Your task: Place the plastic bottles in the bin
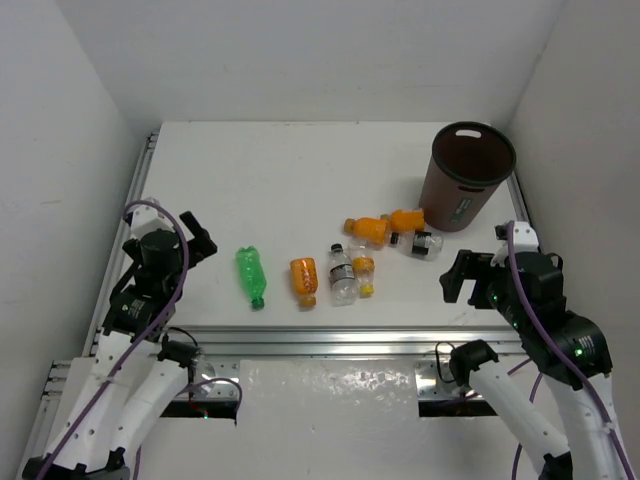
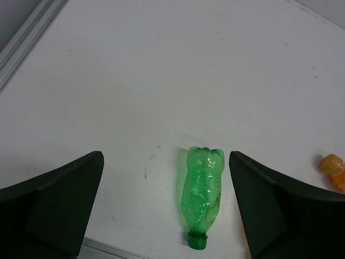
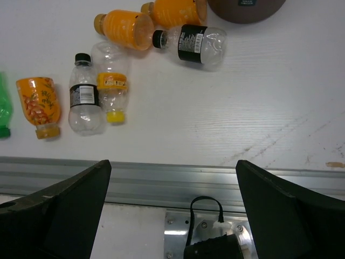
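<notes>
A green bottle (image 1: 250, 275) lies on the white table, cap toward me; in the left wrist view it (image 2: 204, 194) lies between the fingers, below them and nearer the right one. My left gripper (image 1: 195, 240) (image 2: 167, 208) is open and empty, above and left of it. Orange bottles (image 1: 303, 280) (image 1: 367, 229) (image 1: 407, 219) and clear labelled bottles (image 1: 342, 272) (image 1: 363, 273) (image 1: 420, 242) lie mid-table. The brown bin (image 1: 465, 175) stands upright at the back right. My right gripper (image 1: 465, 278) (image 3: 172, 210) is open and empty over the table's near edge, right of the bottles.
An aluminium rail (image 1: 330, 340) runs along the near edge of the table, and it shows in the right wrist view (image 3: 172, 175) under the gripper. White walls close in the table on three sides. The bin's base (image 3: 245, 5) touches the nearest orange bottle (image 3: 175, 11).
</notes>
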`<move>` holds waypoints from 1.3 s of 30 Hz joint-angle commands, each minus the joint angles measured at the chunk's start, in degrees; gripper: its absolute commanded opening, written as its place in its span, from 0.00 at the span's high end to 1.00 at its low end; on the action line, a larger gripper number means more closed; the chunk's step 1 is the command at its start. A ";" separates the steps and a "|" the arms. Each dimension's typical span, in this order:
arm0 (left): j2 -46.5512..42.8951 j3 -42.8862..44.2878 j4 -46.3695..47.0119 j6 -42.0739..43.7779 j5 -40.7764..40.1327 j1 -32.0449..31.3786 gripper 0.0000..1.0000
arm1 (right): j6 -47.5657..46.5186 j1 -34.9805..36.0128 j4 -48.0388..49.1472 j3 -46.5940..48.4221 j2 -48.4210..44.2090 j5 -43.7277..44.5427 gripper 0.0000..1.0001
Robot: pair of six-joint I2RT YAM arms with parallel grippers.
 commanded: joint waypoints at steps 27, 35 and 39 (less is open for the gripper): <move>33.56 -8.46 21.52 -15.56 18.70 -5.87 0.05 | 1.29 -0.11 5.79 -7.50 -1.40 -16.50 0.01; 43.67 -8.91 25.93 -15.66 12.12 -6.22 0.52 | 1.12 -0.20 6.66 -9.87 -2.37 -21.94 0.01; 43.51 -7.69 24.36 -15.48 13.16 -6.31 0.95 | 2.87 -0.11 12.19 -12.51 -2.11 -31.76 0.01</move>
